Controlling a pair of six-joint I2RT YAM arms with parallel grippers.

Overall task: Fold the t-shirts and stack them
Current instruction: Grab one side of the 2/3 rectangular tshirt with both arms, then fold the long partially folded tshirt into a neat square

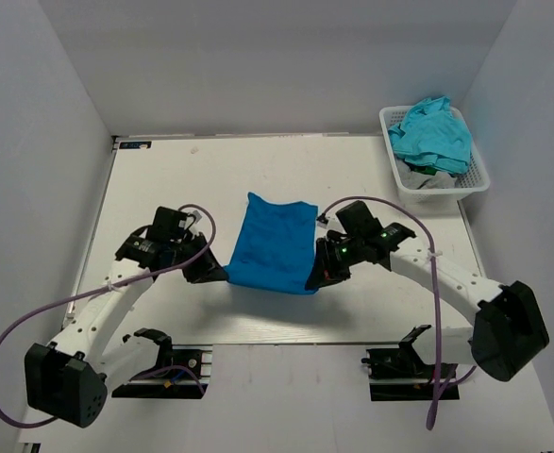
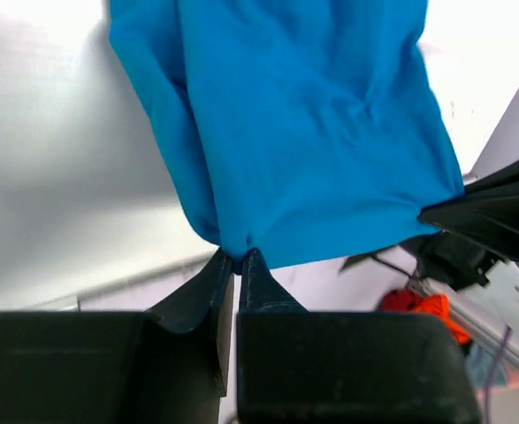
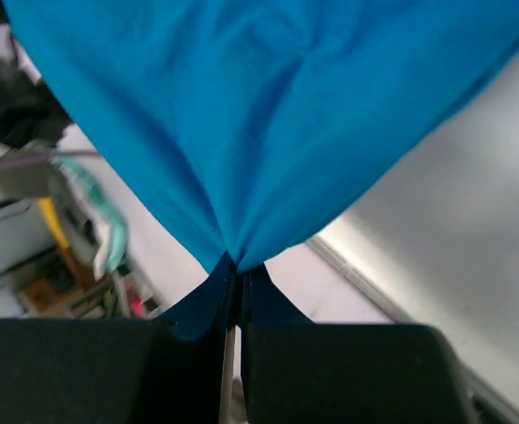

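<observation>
A royal blue t-shirt (image 1: 273, 245) lies folded into a narrow rectangle in the middle of the table, its near edge lifted between the two arms. My left gripper (image 1: 222, 274) is shut on the shirt's near left corner (image 2: 232, 250). At the near right corner (image 3: 234, 256), my right gripper (image 1: 314, 281) pinches the blue cloth in the same way. Lighter turquoise t-shirts (image 1: 433, 134) lie crumpled in the white basket (image 1: 480, 179) at the far right. In both wrist views the blue fabric (image 2: 312, 115) spreads away from the fingertips over the table.
The white basket stands at the table's far right corner, beside the right wall. Grey walls close in the table on the left, back and right. Purple cables (image 1: 380, 203) loop over both arms. The arm bases (image 1: 163, 373) sit at the near edge.
</observation>
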